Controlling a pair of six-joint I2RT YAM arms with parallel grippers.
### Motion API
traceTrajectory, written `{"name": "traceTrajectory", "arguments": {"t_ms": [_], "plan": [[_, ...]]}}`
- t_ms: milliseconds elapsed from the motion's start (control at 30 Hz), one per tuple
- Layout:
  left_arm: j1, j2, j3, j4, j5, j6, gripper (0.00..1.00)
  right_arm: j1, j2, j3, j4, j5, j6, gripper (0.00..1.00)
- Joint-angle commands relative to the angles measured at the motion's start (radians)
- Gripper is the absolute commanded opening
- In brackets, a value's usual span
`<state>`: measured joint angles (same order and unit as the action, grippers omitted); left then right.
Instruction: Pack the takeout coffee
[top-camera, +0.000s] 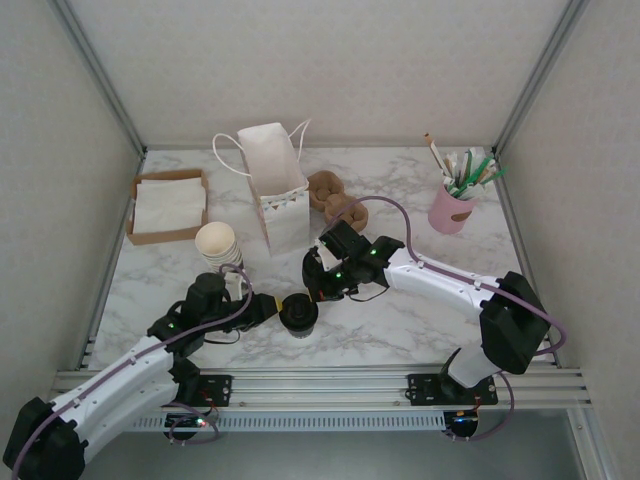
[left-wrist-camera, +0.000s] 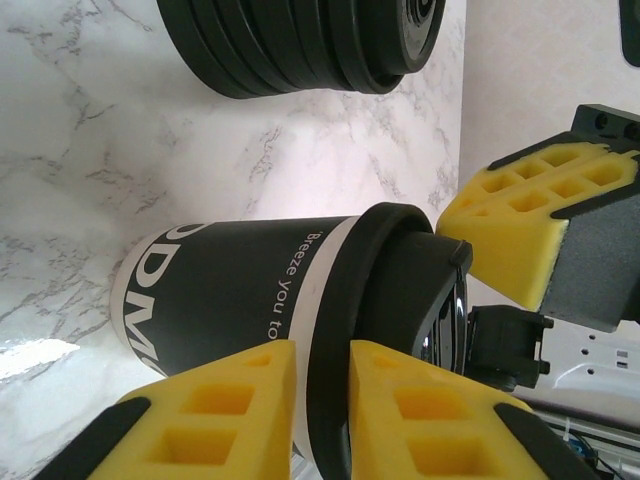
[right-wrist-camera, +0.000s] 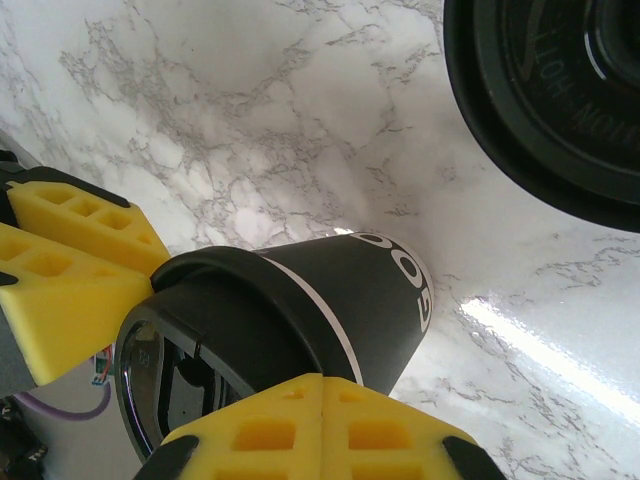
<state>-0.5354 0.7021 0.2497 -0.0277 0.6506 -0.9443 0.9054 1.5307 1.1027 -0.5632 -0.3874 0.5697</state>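
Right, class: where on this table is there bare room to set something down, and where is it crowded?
Bare marble: between the pink holder and the right arm, and between the napkin tray and the left arm. Crowded: the centre, where the left gripper and right gripper meet at the takeout coffee, with the paper bag and cup stack behind.

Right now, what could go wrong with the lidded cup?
1. The shut right hand sits at the edge of the black lid; a push there might tip the takeout coffee or leave the lid crooked.
2. The left hand has only fingertips near the rim, so the cup could slip.
3. The stack of lids stands close; a swing may knock it.
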Motion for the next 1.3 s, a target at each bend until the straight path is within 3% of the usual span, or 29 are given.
{"name": "traceTrajectory", "arguments": {"t_ms": [0,200,533,767,1100,1267], "plan": [[-0.018,-0.008,-0.005,-0.121,-0.043,0.004,0.26,0.007,0.043,-0.011,-0.003,0.013,0.002,0.0],[-0.015,-0.03,0.037,-0.168,-0.077,0.01,0.38,0.007,0.016,0.036,-0.055,0.051,-0.012,0.0],[-0.002,-0.051,0.057,-0.186,-0.094,0.011,0.42,-0.009,0.018,0.112,-0.118,0.097,-0.041,0.11],[0.0,-0.06,0.075,-0.183,-0.088,0.002,0.5,-0.014,-0.052,0.045,-0.138,0.116,-0.03,0.15],[0.005,-0.057,0.13,-0.234,-0.106,0.03,0.52,-0.009,-0.141,-0.14,-0.043,0.027,0.032,0.15],[0.052,-0.06,0.146,-0.317,-0.131,0.089,0.47,0.033,-0.104,-0.163,0.023,-0.03,0.048,0.16]]}}
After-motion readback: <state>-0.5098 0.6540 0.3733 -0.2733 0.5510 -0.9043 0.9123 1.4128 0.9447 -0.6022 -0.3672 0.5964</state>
